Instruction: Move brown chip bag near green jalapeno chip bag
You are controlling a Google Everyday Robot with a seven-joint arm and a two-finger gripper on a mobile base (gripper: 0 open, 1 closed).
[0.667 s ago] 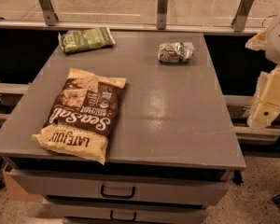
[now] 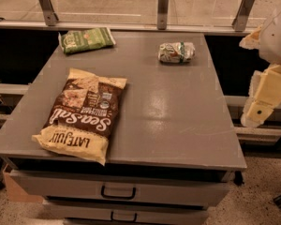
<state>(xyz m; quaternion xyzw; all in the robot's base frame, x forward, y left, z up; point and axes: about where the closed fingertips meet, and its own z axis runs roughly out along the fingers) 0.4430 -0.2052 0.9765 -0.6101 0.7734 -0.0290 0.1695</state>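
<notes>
Grey tabletop [image 2: 178, 121] carries all three items, and we find none of them displaced against the view of a moment ago. The brown chip bag [image 2: 82, 116] lies flat at the front-left corner, with its lower pale end reaching the front edge. The green jalapeno chip bag [image 2: 86, 40] lies flat at the rear-left corner, well apart from the brown one, with bare tabletop between them. A small silvery-white and green packet [image 2: 176, 52] sits at the rear, right of centre.

The only change we register is minor. The gripper [image 2: 258, 108], at the right edge of the view and clear of the table's right side, shows at most a slight shift of pose. It touches nothing. It is released, not clenched.

Consequence for the task: we judge that no transfer has begun and that the approach to the brown chip bag is outstanding. The next move calls for a reach across to the front-left corner, then a carry rearward along the left side. The silvery packet lies off that path.
</notes>
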